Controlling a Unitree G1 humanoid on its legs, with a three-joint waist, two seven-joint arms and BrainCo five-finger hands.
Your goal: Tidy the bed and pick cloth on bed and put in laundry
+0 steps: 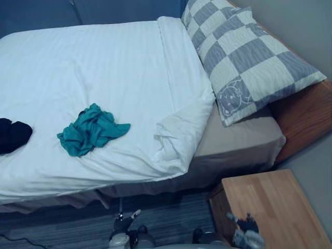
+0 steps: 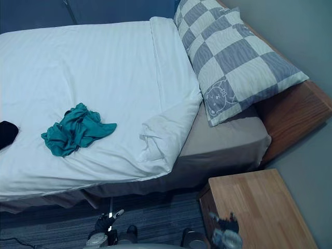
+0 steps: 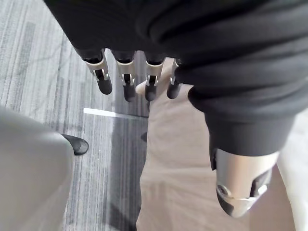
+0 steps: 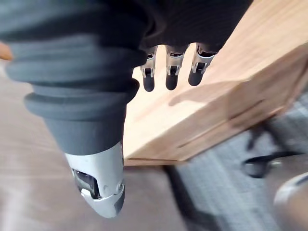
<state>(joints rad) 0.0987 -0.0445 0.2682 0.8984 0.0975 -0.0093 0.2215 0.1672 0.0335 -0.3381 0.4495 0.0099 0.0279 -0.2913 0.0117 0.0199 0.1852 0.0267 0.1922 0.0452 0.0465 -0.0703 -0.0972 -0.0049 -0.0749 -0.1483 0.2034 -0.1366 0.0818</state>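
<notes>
Toward the front edge of the smooth white duvet [image 1: 104, 67]: crumpled teal cloth [image 1: 91, 129] (soft bunched folds). Left hand [image 3: 127, 84] and right hand [image 4: 169, 72] empty, fingers loosely straight.

Dim, even light, soft shadow on the floor beneath the bed [image 1: 233, 142]
</notes>
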